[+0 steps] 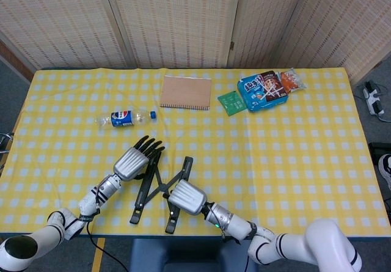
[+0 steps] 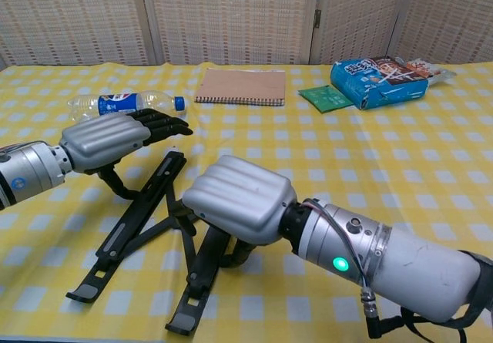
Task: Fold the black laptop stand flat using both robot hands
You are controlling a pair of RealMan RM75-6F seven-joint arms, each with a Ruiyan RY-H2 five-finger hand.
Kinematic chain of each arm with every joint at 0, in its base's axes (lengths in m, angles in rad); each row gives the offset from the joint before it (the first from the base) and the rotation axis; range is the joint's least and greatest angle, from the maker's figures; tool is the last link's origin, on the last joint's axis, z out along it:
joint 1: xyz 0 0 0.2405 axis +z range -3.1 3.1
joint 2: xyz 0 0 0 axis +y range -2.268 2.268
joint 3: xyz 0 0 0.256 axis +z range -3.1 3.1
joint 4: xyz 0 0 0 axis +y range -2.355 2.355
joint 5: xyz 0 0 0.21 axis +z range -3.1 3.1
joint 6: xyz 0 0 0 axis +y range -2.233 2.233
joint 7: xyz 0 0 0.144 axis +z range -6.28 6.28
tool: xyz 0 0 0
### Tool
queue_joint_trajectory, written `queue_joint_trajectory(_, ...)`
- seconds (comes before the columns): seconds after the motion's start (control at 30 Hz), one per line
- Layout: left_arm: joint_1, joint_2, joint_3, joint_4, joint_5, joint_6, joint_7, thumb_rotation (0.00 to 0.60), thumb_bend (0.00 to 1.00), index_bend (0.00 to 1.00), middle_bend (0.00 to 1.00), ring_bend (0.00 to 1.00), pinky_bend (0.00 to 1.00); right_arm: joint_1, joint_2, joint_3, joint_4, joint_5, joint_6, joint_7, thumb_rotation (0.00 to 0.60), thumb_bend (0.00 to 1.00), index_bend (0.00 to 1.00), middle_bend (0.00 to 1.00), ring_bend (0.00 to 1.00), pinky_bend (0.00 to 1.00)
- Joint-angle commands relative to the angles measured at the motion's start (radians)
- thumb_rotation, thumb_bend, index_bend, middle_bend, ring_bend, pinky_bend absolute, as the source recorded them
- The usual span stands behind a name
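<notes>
The right hand [image 2: 240, 203] is gripping the laptop stand [image 2: 146, 227]; the left hand [image 2: 108, 137], fingers extended, is pressing its other rail, thumb visible only from the chest.

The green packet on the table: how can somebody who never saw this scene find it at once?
Look along the table's far edge, right of the brown notebook. The green packet lies flat there, beside the blue snack bag, smaller and plain green.

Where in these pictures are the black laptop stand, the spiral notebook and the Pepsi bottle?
black laptop stand [image 2: 131, 223]: chest view, on its left rail.
spiral notebook [image 1: 186, 91]: head view, middle of the brown cover.
Pepsi bottle [image 1: 123, 118]: head view, on the blue label.
</notes>
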Motion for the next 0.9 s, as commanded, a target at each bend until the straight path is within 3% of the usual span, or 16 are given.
queue_joint_trajectory(0.03,-0.003,0.003,-0.002,-0.020,-0.001,-0.002,-0.002,0.600,0.12,0.05,0.06,0.00,0.00,0.005,-0.006,0.001,0.008,0.000,-0.001,-0.001,0.600,0.18,0.51,0.77,0.81,0.83)
queue_joint_trajectory(0.5,0.001,0.036,-0.019,-0.103,-0.026,-0.017,0.023,0.600,0.12,0.03,0.06,0.00,0.00,0.020,-0.003,0.009,-0.002,0.000,0.010,0.018,0.600,0.18,0.50,0.75,0.81,0.83)
queue_joint_trajectory(0.67,0.023,0.079,-0.042,-0.145,-0.058,0.001,-0.001,0.600,0.12,0.03,0.06,0.00,0.00,0.049,0.079,0.026,-0.129,0.022,-0.048,0.037,0.600,0.18,0.30,0.60,0.69,0.80)
queue_joint_trajectory(0.77,0.038,0.118,-0.053,-0.184,-0.075,0.013,-0.010,0.600,0.12,0.03,0.06,0.00,0.00,0.090,0.157,0.049,-0.232,0.060,-0.146,0.000,0.600,0.18,0.12,0.43,0.53,0.62)
queue_joint_trajectory(0.83,0.047,0.138,-0.057,-0.205,-0.082,0.018,-0.013,0.600,0.12,0.03,0.06,0.00,0.00,0.120,0.203,0.064,-0.292,0.102,-0.231,-0.018,0.600,0.18,0.02,0.25,0.34,0.38)
queue_joint_trajectory(0.9,0.056,0.157,-0.061,-0.227,-0.091,0.020,-0.016,0.600,0.12,0.03,0.06,0.00,0.00,0.156,0.249,0.088,-0.347,0.169,-0.333,-0.049,0.600,0.18,0.00,0.12,0.21,0.19)
